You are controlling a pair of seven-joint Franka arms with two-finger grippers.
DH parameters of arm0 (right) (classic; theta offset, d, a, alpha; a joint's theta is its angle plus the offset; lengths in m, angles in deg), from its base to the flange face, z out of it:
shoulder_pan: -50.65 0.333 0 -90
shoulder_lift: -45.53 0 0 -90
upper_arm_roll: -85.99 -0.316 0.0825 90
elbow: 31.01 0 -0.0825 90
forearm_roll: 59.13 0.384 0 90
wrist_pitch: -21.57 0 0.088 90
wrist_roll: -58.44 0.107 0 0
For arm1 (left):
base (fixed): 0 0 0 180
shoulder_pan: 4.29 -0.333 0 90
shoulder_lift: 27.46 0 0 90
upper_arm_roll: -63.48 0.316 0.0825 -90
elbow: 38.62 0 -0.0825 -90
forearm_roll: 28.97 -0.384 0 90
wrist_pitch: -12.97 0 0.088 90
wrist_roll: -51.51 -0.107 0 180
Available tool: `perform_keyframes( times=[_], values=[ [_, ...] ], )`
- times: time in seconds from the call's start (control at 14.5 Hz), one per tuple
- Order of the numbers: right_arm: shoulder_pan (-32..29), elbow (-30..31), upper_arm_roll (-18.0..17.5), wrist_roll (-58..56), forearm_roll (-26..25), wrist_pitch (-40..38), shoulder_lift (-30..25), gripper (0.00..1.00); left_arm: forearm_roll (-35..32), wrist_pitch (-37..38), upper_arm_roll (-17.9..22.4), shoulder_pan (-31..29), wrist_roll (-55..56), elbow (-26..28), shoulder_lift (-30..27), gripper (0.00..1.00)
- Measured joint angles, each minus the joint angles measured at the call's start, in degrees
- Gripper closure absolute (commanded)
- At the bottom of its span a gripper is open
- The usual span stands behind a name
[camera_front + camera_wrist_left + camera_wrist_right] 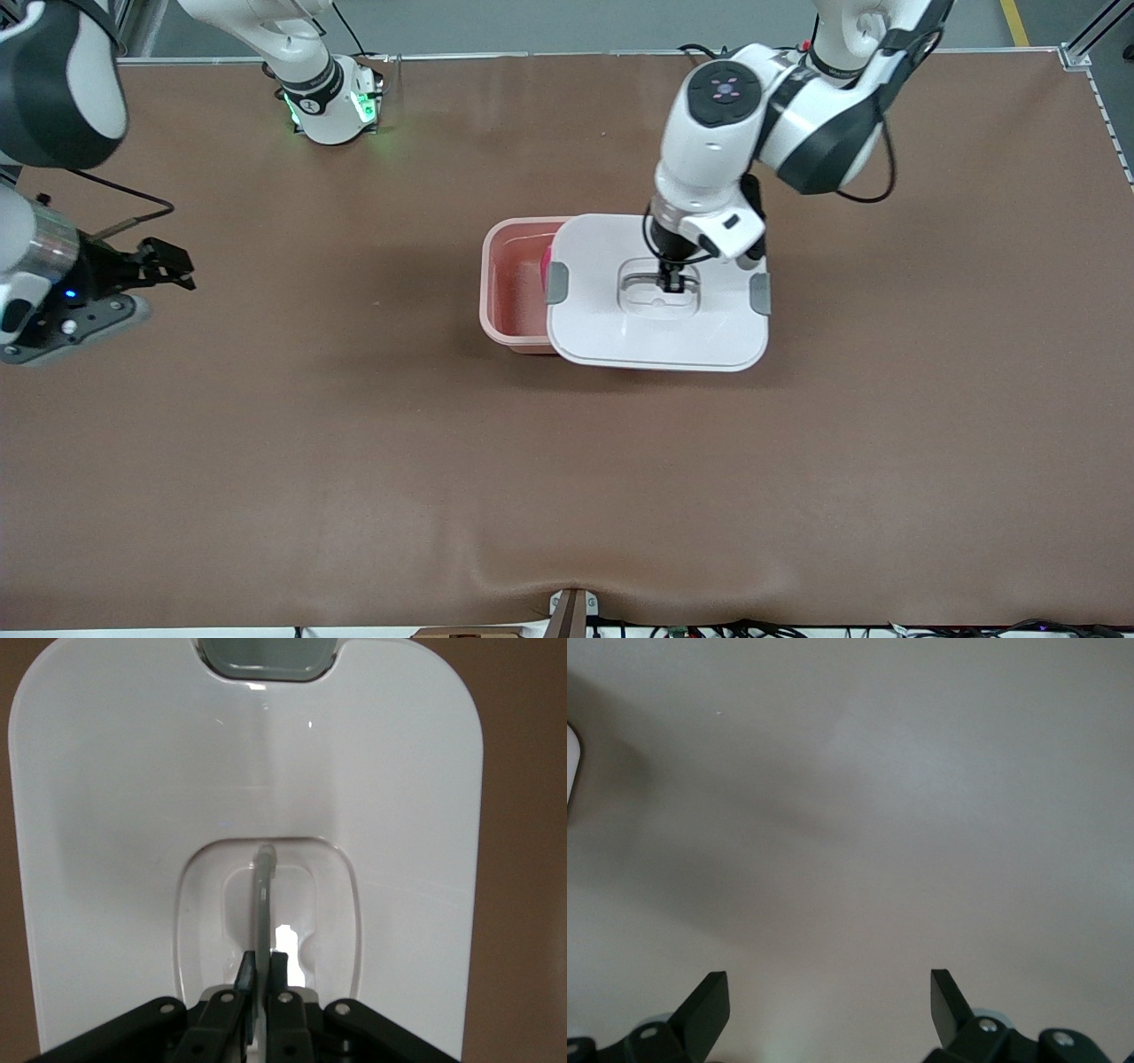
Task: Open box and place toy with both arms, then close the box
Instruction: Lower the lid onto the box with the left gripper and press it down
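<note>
Front view: big brown table (pixel 354 461) w/ the box (pixel 518 283) near the middle. It's a pink plastic tub, prob. light & stiff. Its white lid (pixel 660 332) hangs over the box, shoved toward the left arm's end, so part of the box is open. Lid looks smooth & slippery; best hold is the thin handle (pixel 264 895). Left gripper (pixel 673 282) is pinched tight on that handle. A bit of pink toy (pixel 546 264) peeks inside the box by the lid edge. Right gripper (pixel 164 266) waits wide open, holding nothing, well apart at the right arm's end.
</note>
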Motion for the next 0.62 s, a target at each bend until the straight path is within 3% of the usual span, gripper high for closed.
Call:
perform_keyframes(
  times=[0.28, 0.62],
  values=[
    [-0.82, 2.35, 0.04, 4.44, 0.03, -2.15, -3.93, 0.0, -5.04, -1.27, 0.02, 4.61, 8.5, -3.19, 6.52, 1.0],
    [-4.89, 5.69, 0.08, 6.45, 0.33, -2.67, -8.26, 0.0, -7.91, -3.9, 0.01, 8.44, 15.82, -4.51, 9.21, 1.0]
  ],
)
